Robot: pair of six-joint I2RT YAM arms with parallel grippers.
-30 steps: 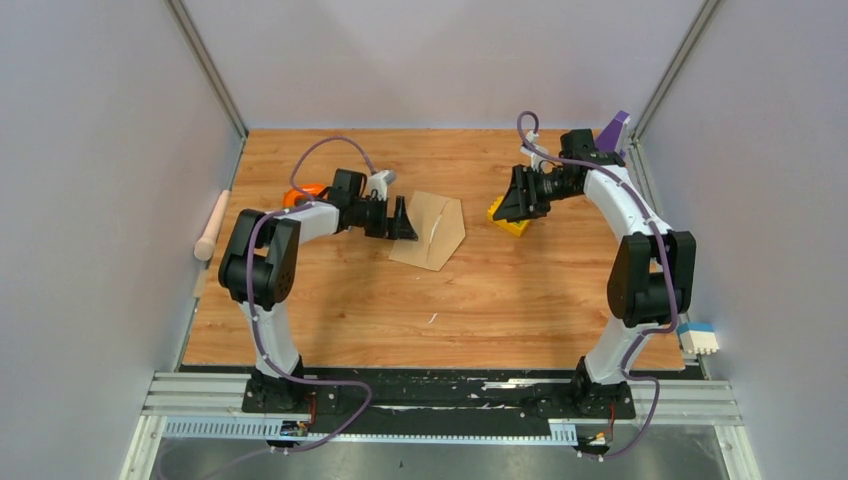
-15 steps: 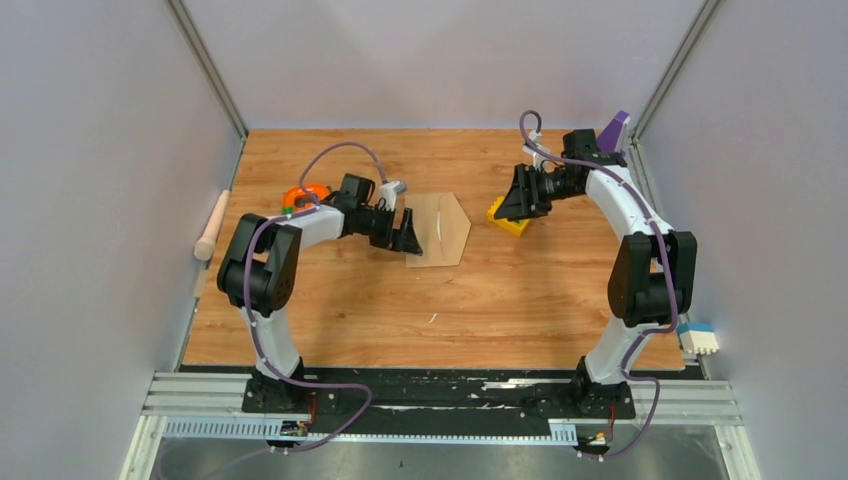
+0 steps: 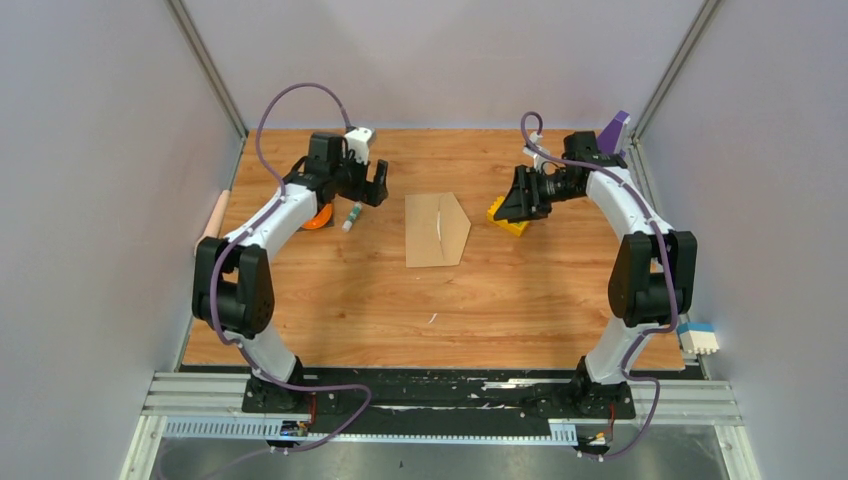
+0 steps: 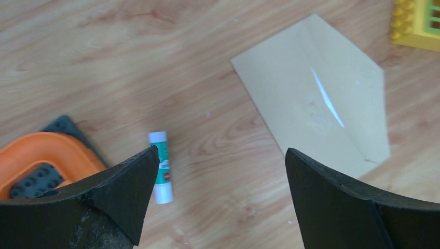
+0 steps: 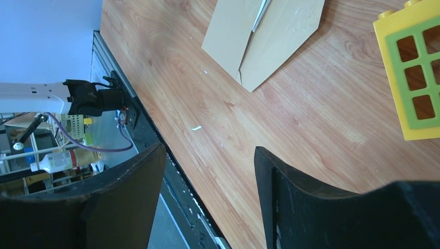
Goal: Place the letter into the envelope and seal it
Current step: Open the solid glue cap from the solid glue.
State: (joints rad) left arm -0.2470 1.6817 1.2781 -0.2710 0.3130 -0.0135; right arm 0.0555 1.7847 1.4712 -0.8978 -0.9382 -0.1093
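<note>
left tool, right tool: jaws apart, empty

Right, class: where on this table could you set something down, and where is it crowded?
Widest bare wood: the near half of the table, between the envelope and the near edge. Crowded: the glue stick and orange piece at left, the yellow block at right.

We see bright, even light from above; shadows on the wooden table are soft and short. In our right wrist view the close black fingers look soft-edged, while the wood grain is sharp.
</note>
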